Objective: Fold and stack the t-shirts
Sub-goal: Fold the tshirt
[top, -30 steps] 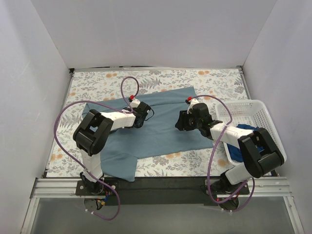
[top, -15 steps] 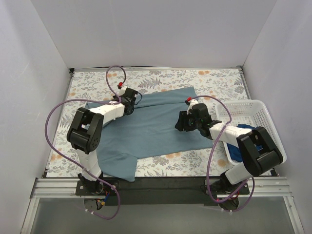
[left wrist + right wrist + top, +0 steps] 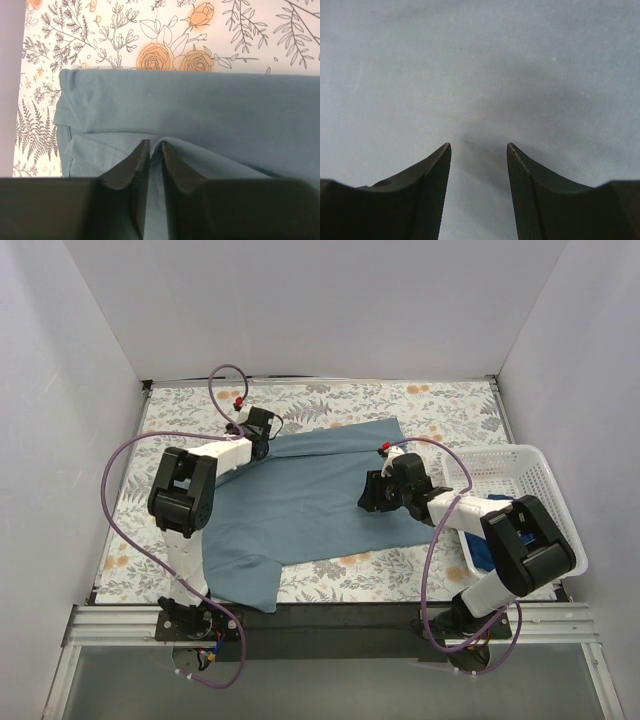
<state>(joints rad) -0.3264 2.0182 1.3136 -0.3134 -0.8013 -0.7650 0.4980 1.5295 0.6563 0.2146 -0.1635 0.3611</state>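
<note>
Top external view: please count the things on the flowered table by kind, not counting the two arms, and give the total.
Slate-blue cloth t-shirt, spread flat: 1
Dark royal-blue cloth t-shirt, inside the basket: 1
White plastic lattice basket, at the right edge: 1
Total: 3

Lab: white-walled robot cell (image 3: pixel 90 360).

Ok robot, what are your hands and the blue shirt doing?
Left tool nearly shut, pinching a fold of the slate-blue shirt. Right tool open, over the cloth. Nothing in the way.
</note>
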